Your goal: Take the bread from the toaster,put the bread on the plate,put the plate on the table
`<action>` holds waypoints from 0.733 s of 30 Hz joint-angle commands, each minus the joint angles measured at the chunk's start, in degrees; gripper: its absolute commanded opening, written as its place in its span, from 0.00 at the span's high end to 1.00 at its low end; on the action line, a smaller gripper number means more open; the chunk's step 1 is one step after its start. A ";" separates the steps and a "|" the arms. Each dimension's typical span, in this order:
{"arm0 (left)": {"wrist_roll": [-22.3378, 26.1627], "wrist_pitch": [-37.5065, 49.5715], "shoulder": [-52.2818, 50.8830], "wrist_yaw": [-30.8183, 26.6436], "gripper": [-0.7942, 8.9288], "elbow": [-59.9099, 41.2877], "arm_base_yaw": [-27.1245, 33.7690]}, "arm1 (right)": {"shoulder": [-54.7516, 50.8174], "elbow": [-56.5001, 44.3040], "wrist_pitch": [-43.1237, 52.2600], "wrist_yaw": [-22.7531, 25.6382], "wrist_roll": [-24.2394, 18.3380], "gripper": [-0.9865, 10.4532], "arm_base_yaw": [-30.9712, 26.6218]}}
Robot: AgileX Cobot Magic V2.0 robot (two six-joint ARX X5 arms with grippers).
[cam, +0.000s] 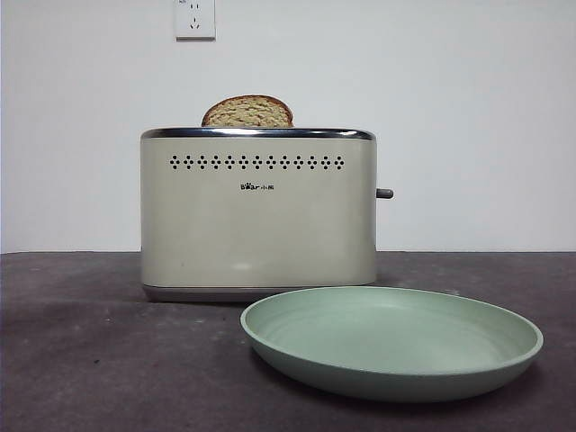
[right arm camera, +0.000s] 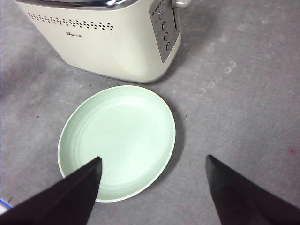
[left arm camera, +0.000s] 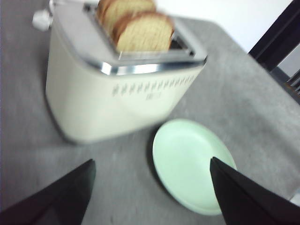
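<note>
bread (cam: 248, 112) upper centre of front view, domed crust poking from toaster (cam: 257, 211) slot for an easy pinch | plate (cam: 392, 340) lower right, empty, on table (cam: 81, 351) | left gripper (left arm camera: 152, 187) spread wide, empty | right gripper (right arm camera: 152, 185) part open above plate | cream boxy body, chrome rim; matte mint plate

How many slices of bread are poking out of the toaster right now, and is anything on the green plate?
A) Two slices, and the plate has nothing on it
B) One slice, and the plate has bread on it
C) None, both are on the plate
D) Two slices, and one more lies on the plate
A: the left wrist view shows the bread and a second slice behind it in the toaster, while the plate holds nothing.
</note>
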 commanded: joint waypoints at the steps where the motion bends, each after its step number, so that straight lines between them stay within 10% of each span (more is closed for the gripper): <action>1: 1.73 3.80 3.13 0.46 0.50 3.39 -1.31 | 0.87 1.01 0.50 -0.20 0.79 0.60 0.20; 22: 14.69 9.07 43.08 -1.33 0.51 32.22 -12.22 | 0.87 0.98 0.50 -0.15 0.81 0.60 0.22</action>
